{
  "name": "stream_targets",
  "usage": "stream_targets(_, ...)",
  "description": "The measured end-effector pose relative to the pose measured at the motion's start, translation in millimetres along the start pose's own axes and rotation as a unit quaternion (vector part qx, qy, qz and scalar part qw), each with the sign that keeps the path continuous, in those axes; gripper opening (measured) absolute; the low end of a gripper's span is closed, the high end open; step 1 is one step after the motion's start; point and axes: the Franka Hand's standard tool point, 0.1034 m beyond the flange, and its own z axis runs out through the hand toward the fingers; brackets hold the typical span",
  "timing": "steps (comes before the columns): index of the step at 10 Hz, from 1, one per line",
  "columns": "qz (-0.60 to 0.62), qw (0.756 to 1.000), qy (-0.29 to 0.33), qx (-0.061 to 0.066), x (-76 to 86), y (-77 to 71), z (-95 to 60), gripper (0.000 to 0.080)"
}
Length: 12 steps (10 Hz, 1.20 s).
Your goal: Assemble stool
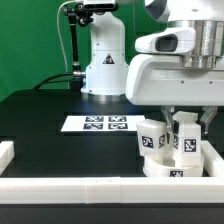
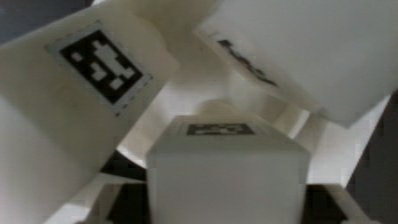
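Observation:
The white ring-shaped seat [image 1: 172, 166] lies on the black table at the exterior view's right, by the front rail. Tagged white legs stand on it: one [image 1: 152, 140] at the left, another [image 1: 186, 140] at the right under my hand. My gripper [image 1: 179, 124] reaches down onto them from above. In the wrist view my gripper [image 2: 222, 205] is shut on an upright leg [image 2: 221, 160], with a finger on each side. Two other legs [image 2: 98, 80] [image 2: 294, 50] lean in beyond it. The seat is mostly hidden there.
The marker board [image 1: 97, 123] lies on the table in the middle. A white rail [image 1: 90, 191] runs along the front edge and up the left side. The robot's white base [image 1: 103, 60] stands at the back.

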Motion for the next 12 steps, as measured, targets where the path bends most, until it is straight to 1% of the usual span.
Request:
stream_targets(2,0.105,0.994,-0.004,0.015,-0.8,-1.5,0.8,0.0346)
stream_targets(3,0.139,0.990,-0.006,0.016,-1.3,-3.1,0.9,0.0346)
stream_targets(4,0.196,0.980,-0.010,0.022,-2.3,-5.7,1.0,0.0345)
stream_targets(5,0.227,0.974,-0.012,0.027,-2.6,-7.2,1.0,0.0345)
stream_targets(6,0.275,0.961,-0.015,0.030,-2.8,-9.4,1.0,0.0345)
stream_targets(8,0.326,0.945,-0.016,0.031,-2.9,-10.1,1.1,0.0345)
stream_targets(10,0.385,0.922,-0.018,0.031,-2.9,-11.1,1.0,0.0345)
stream_targets(12,0.447,0.894,-0.022,0.033,-3.0,-13.0,0.9,0.0345)
